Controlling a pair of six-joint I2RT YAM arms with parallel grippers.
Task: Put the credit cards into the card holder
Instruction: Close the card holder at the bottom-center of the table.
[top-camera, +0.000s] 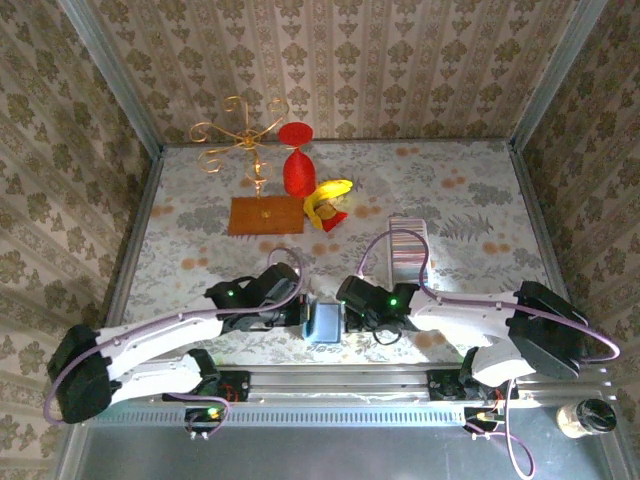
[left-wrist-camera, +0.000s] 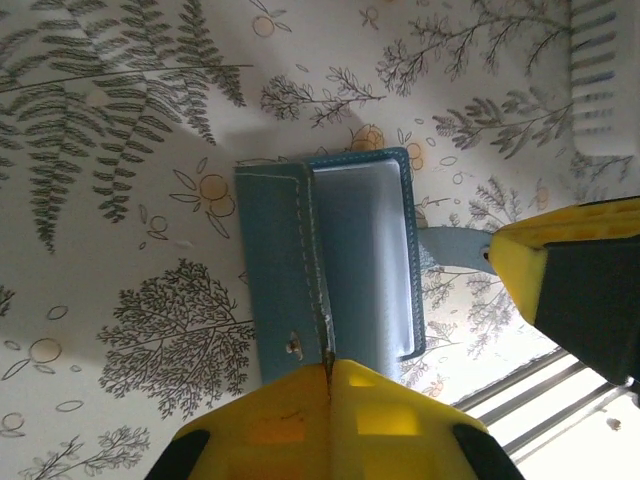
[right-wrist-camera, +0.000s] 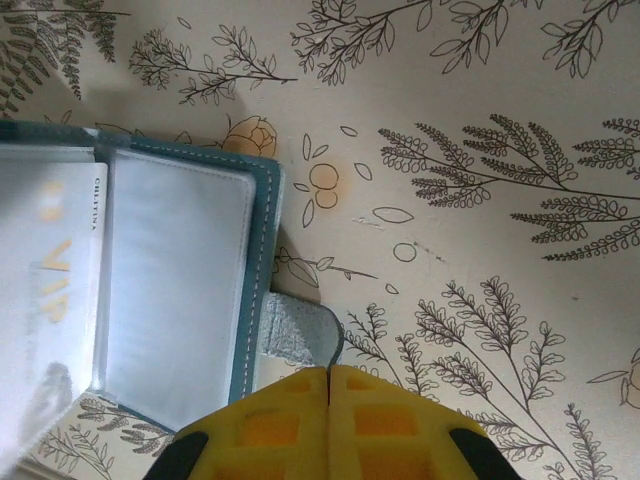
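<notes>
Across floral worktop (top-camera: 480, 200), holding teal wallet (top-camera: 325, 322) spread at lower centre: left jaws clenched on its fold, right jaws on its strap tab, likely baring sleeves. Ribbed card holder (top-camera: 405, 250) right of centre, apart.

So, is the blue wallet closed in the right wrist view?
No, the blue wallet is open, with its clear plastic pockets facing the camera.

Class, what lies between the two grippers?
The open teal-blue pouch, gripped by the left gripper and right gripper, seen in the top view.
</notes>
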